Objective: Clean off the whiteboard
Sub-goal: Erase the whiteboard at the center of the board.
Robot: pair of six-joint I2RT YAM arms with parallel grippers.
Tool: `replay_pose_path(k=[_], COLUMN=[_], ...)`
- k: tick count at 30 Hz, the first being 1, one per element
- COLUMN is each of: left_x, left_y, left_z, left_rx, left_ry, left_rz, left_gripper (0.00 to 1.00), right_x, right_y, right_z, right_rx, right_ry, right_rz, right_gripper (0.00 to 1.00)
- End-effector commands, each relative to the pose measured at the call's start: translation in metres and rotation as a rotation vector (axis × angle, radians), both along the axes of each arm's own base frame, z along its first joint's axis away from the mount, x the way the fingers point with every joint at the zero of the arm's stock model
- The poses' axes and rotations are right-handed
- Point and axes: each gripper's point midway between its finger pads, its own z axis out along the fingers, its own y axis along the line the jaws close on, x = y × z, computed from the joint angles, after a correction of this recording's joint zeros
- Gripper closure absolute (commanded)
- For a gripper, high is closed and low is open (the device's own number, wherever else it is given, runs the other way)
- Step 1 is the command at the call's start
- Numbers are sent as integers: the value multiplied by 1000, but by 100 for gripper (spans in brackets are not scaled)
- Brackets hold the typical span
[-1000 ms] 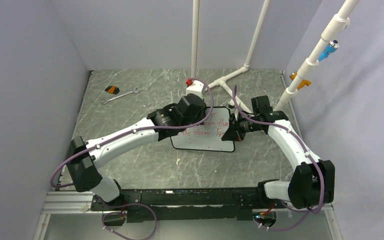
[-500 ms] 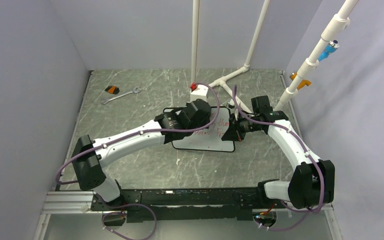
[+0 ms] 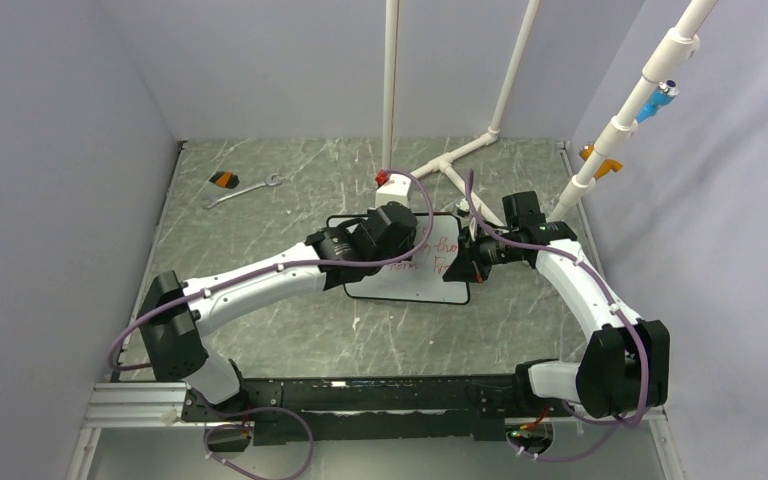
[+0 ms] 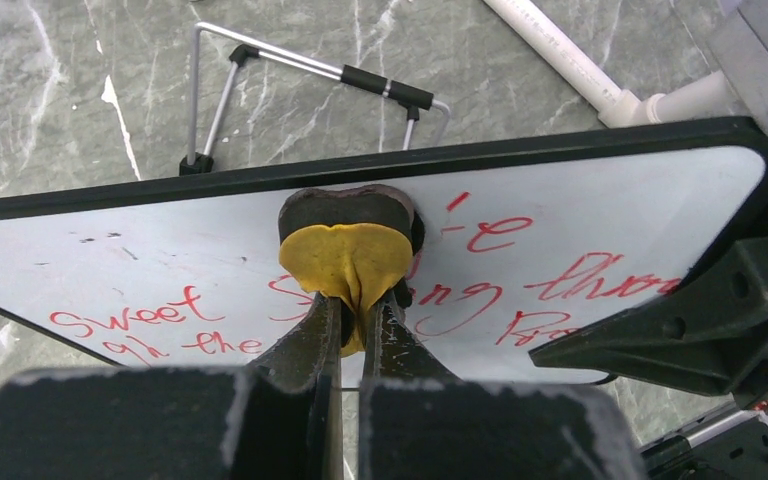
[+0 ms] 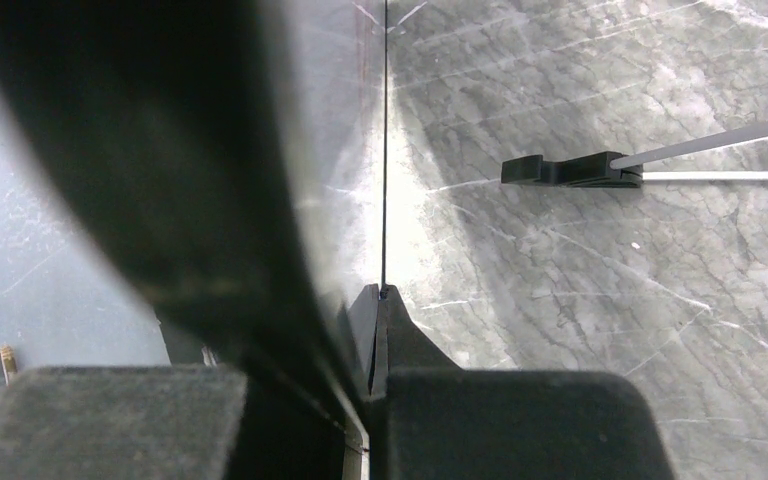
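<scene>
Arm shells: smooth white moulded plastic links on the left arm (image 3: 260, 280) and the right arm (image 3: 585, 290).
Joints: black cylindrical motor housings at shoulders, elbows and wrists.
Fasteners: small dark dots, apparently screws, along the white shells.
Cabling: thin purple cable (image 3: 646, 380) routed outside each arm in loose loops.
Mounting: black base rail (image 3: 360, 395) on silver aluminium extrusion (image 3: 130, 405).
Left gripper (image 4: 353, 305): two black fingers, matt, edges scuffed grey-white.
Right gripper (image 5: 375, 300): black fingers, rough speckled block bodies.

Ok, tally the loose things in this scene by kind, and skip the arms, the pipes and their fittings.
whiteboard: 1
yellow eraser pad: 1
wrench: 1
small orange and black tool: 1
Total: 4
</scene>
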Motion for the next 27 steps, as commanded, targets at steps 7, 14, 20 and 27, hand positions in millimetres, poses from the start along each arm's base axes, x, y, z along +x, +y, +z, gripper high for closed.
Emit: replay_pose_path(k=[7, 14, 20, 27], left_x=[8, 24, 4, -11], left_y=[4, 43, -1, -38], left_z=[-4, -13, 3, 23], left_rx=[71, 53, -29, -27], left_ry=[-56, -35, -50, -91], left_rz=[17, 92, -81, -161], left_gripper=[100, 100, 100, 100], right_x=[-5, -5, -4, -4], right_y=[6, 6, 7, 6], right_z=[9, 10, 8, 7], right_rx=[20, 21, 19, 17], right_ry=[-84, -86, -79, -78], right_rz=[79, 79, 79, 76], right_gripper=[100, 100, 100, 100])
